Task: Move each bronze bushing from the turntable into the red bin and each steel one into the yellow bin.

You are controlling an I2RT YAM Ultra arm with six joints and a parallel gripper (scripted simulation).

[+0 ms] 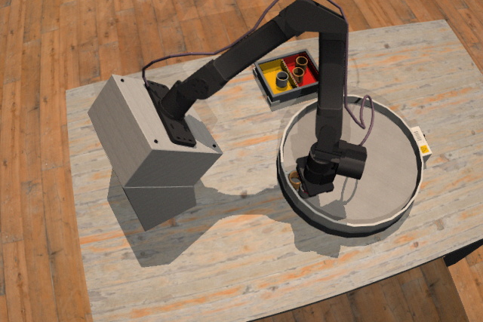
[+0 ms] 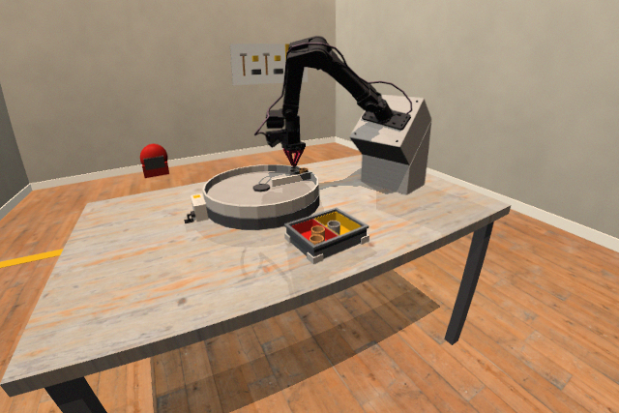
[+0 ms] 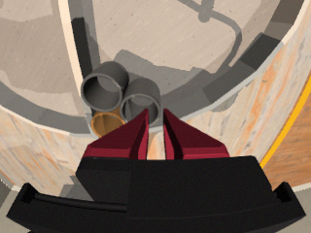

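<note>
Hanging over the turntable's (image 1: 394,217) near rim, the fingers stand nearly pressed together, pinching nothing. Just below them, 2 steel bushings (image 3: 104,88) and 1 bronze bushing (image 3: 105,123) cluster against the rim. On the worktop (image 2: 150,268), the red bin (image 1: 308,71) holds 2 bronze pieces; the yellow bin (image 1: 269,77) holds 1 steel.

bronze bushing (image 1: 294,179) half hidden under gripper (image 1: 312,188) from top, 2 steel bushings (image 3: 103,89) unseen there
</note>
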